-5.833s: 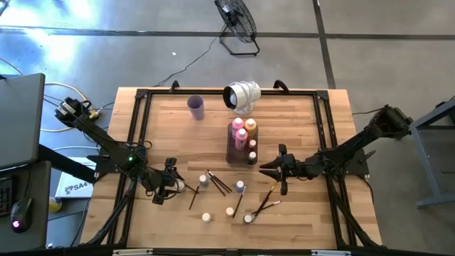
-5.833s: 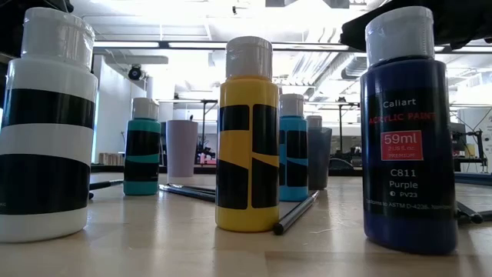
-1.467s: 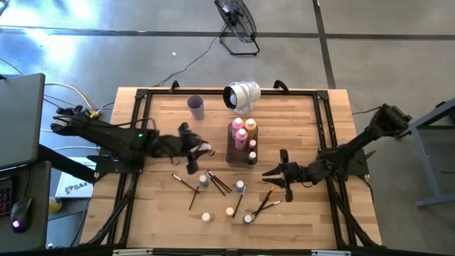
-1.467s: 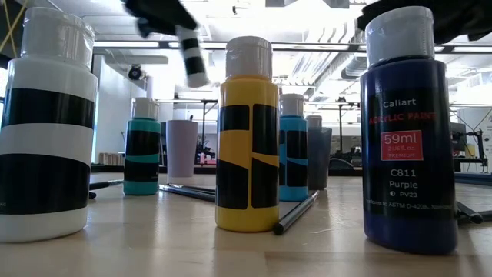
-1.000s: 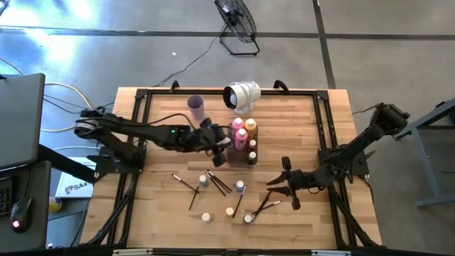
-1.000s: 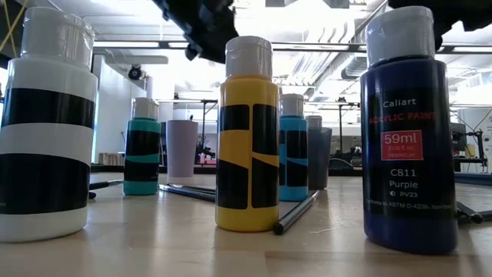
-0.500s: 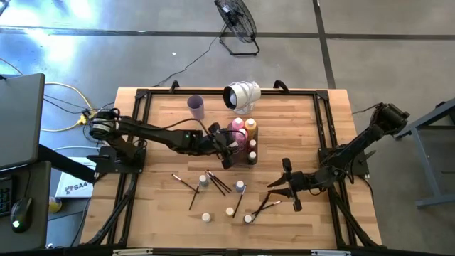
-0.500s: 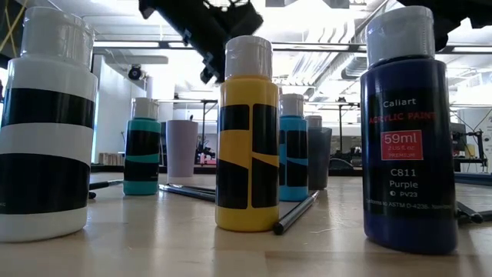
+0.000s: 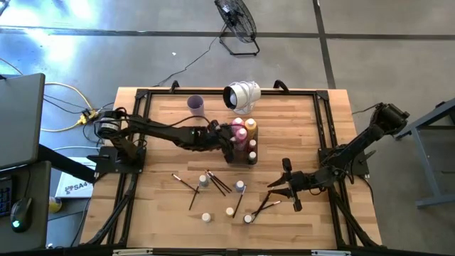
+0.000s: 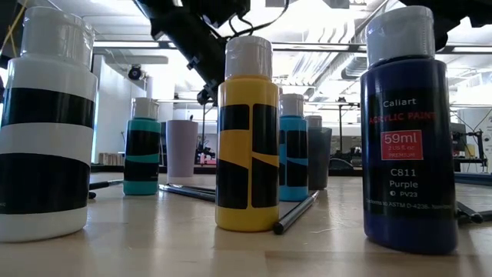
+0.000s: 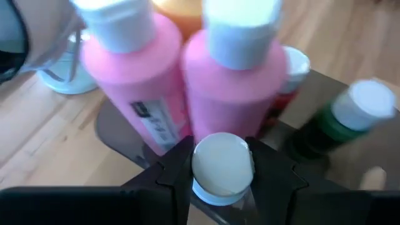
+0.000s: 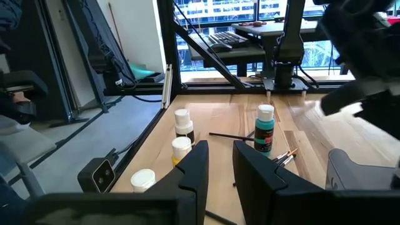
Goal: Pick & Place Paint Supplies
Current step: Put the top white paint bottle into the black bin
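At the tray edge: left gripper (image 11: pixel 220 178) clamps a white-capped bottle (image 11: pixel 221 167) beside pink bottles (image 11: pixel 234 94).
Right gripper (image 12: pixel 220 164): narrow gap, nothing held, over open wood.

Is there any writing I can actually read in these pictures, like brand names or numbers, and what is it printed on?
On the purple bottle in the low view:
"Caliart"
"59ml"
"C811"
"Purple"
"PV23"
The red line under "Caliart" looks like "ACRYLIC PAINT", only partly legible; the fine print at the bottom is too small to read.
White box beside the table, high view: "SA4", partly hidden.
Pink bottle, left wrist view: label too blurred to read.
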You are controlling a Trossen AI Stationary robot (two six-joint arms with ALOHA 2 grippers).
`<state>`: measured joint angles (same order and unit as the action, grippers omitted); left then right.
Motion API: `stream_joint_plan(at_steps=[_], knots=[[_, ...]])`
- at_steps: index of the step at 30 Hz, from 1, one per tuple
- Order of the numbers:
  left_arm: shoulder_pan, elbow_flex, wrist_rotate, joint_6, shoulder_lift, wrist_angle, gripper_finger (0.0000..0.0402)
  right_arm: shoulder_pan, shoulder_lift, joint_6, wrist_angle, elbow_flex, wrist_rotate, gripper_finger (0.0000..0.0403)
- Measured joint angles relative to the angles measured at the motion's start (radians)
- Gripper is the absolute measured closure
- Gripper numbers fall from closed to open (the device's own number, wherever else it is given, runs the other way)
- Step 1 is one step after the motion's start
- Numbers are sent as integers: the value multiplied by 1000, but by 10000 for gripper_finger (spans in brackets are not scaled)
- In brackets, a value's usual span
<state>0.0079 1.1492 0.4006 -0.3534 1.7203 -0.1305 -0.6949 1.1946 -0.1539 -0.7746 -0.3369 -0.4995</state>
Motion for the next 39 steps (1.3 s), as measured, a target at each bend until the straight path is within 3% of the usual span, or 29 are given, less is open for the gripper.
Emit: stream_joint_plan(at_steps=[9, 39], knots=[[11, 0, -47, -22, 9, 7, 275, 0, 0, 1, 4, 0, 0, 339], [11, 2, -44, -77, 63, 11, 275, 1, 0, 0, 8, 0, 1, 339]])
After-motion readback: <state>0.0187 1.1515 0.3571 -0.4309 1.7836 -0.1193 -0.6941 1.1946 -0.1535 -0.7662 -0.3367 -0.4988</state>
